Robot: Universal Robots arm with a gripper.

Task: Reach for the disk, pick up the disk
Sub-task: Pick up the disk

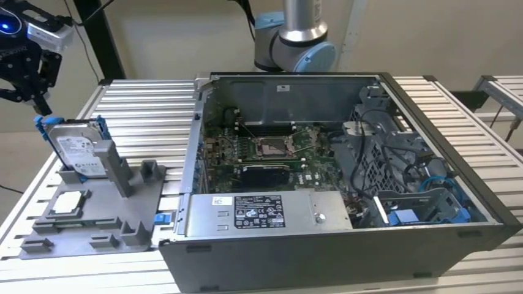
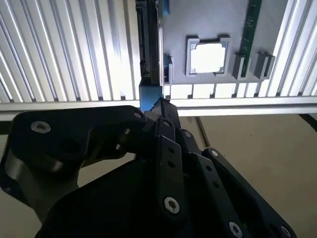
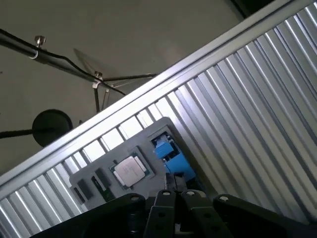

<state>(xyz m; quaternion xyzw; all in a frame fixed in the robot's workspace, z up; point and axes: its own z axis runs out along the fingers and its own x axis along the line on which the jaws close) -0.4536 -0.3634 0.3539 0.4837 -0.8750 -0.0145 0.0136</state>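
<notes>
Here, the black pincer (image 1: pixel 38 109), clenched and empty, hangs just above the disk (image 1: pixel 76 150), which stands upright in a grey holder (image 1: pixel 98 208) on the counter (image 1: pixel 147 110).

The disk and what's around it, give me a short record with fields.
Disk: flat silver-grey metal hard drive with blue plastic rails, standing upright in the grey plastic holder.
End effector: black, close above the disk's top corner; contact unclear.
Chip: small square silver chip, flat on the holder, beside the disk.
Case: open grey metal computer case, on the exterior view's right of the holder.
Surface: slatted aluminium table.
</notes>
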